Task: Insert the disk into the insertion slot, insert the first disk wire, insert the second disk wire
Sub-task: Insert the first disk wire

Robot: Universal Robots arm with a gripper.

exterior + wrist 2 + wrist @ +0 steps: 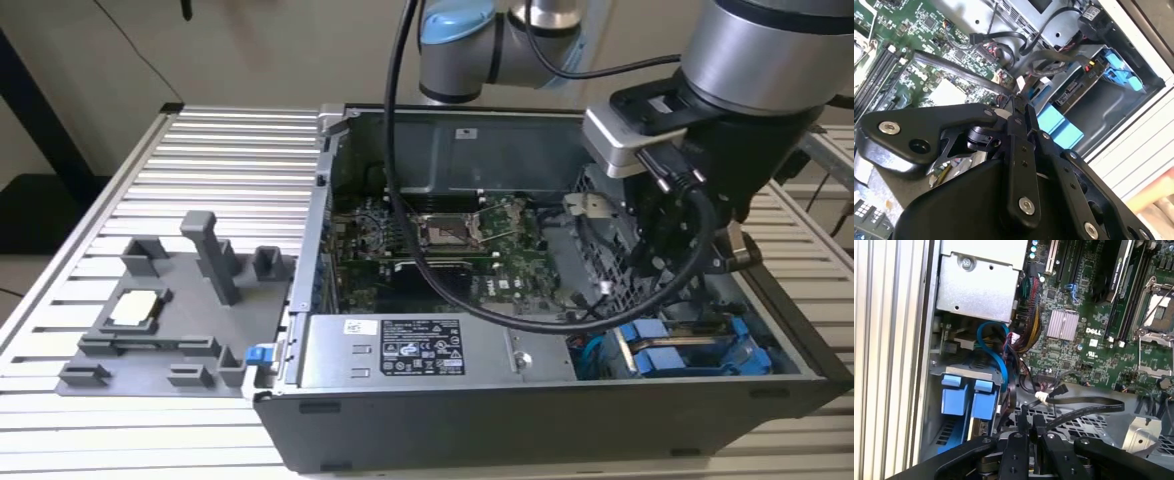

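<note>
Inside the open case (534,420), the gripper (1031,422) hangs low over the drive corner. Its 2 black jaws are drawn almost together, and they seem to nip the end of a flat black wire (1089,402), though the contact itself is hard to make out.

The disk (1072,92) already lies in the slot (1104,110) at the case's corner nearest the exterior view's right. Its pale label shows between the blue arms of the carrier (974,400).

The risks from here look plain. The wire is a limp ribbon that curls away over the board (1079,355). If it twists in the grip, its small plug could meet the disk's port crooked and jam or bend. A loose pinch on so thin a strip may also let it slide out. Other leads crowd the same pocket — a bundle of coloured strands and a glossy blue cable (996,345) — and any of them could snag on the jaws.

The materials are a mix. The slot is dull grey sheet metal, punched with holes. The carrier is smooth bright plastic, and the green board is studded with chips and a ribbed silver heatsink. Outside, the case stands on a table (227,150) of ridged aluminium slats.
</note>
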